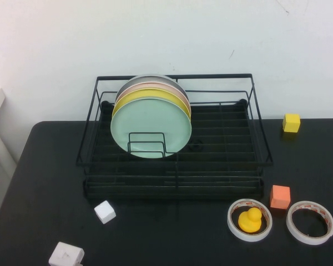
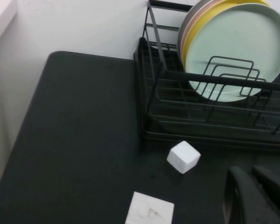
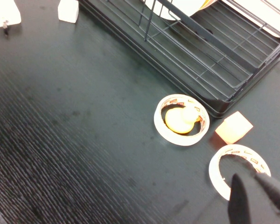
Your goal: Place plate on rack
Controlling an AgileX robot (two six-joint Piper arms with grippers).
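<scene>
The pale mint-green plate (image 1: 151,127) stands on edge in the black wire rack (image 1: 222,149), foremost of a row, with a yellow plate (image 1: 155,94), a pink one and a grey one behind it. It also shows in the left wrist view (image 2: 237,49), behind the wire dividers (image 2: 233,74). My left gripper (image 2: 246,171) hangs over the table in front of the rack's left corner, fingers shut and empty. My right gripper (image 3: 247,178) hovers over a tape ring (image 3: 224,173) at the front right, fingers shut and empty. Neither gripper shows in the high view.
A white cube (image 1: 105,211) and a white block (image 1: 66,255) lie at the front left. A tape ring holding a yellow duck (image 1: 250,220), an orange cube (image 1: 279,197) and a second tape ring (image 1: 310,222) lie at the front right. A yellow cube (image 1: 291,123) sits at the back right.
</scene>
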